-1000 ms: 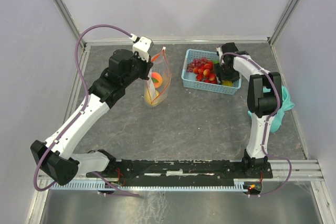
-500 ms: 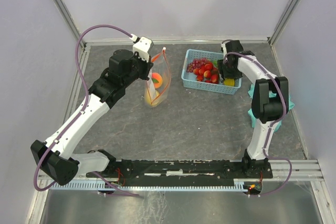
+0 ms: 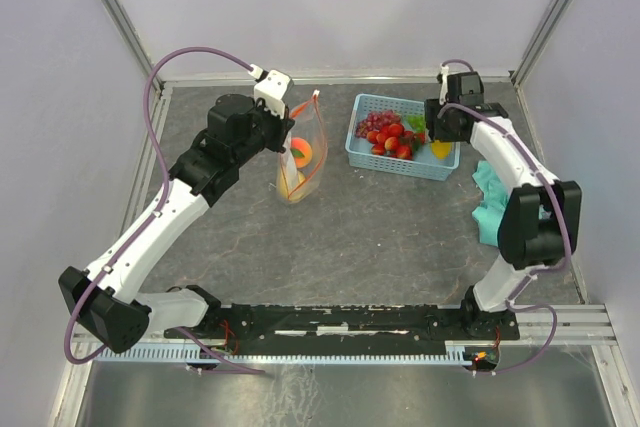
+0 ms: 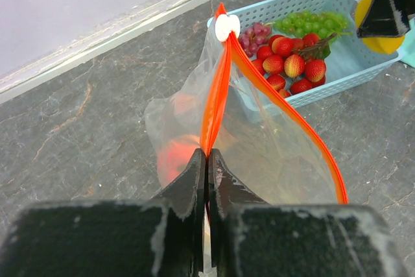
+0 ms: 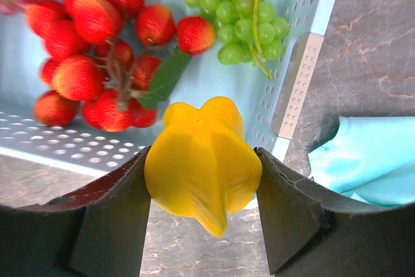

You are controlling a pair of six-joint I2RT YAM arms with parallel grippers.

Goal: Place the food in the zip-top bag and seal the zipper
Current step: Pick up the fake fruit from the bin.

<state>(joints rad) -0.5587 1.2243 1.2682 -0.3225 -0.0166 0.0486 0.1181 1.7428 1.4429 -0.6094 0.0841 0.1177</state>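
The zip-top bag [image 3: 303,162] stands upright on the table with its mouth gaping, an orange-pink peach [image 3: 300,153] inside. My left gripper [image 4: 207,154] is shut on the zipper [image 4: 218,89], the red-orange strip along the left side of the mouth. The white slider [image 4: 227,27] sits at the far end. My right gripper [image 5: 202,158] is shut on a yellow food piece [image 5: 198,137], held just above the near right corner of the light-blue basket [image 5: 295,89]. From above, that yellow piece [image 3: 440,150] shows below the right gripper [image 3: 440,142].
The basket [image 3: 402,164] holds a red berry cluster [image 5: 97,63], green grapes [image 5: 240,14] and purple grapes [image 3: 374,123]. A teal cloth [image 3: 493,197] lies right of the basket, near the right wall. The bag stands just left of the basket.
My right gripper has risen out of the basket with the yellow piece, and the right arm's elbow has swung out to the right. The left arm and bag have not moved.
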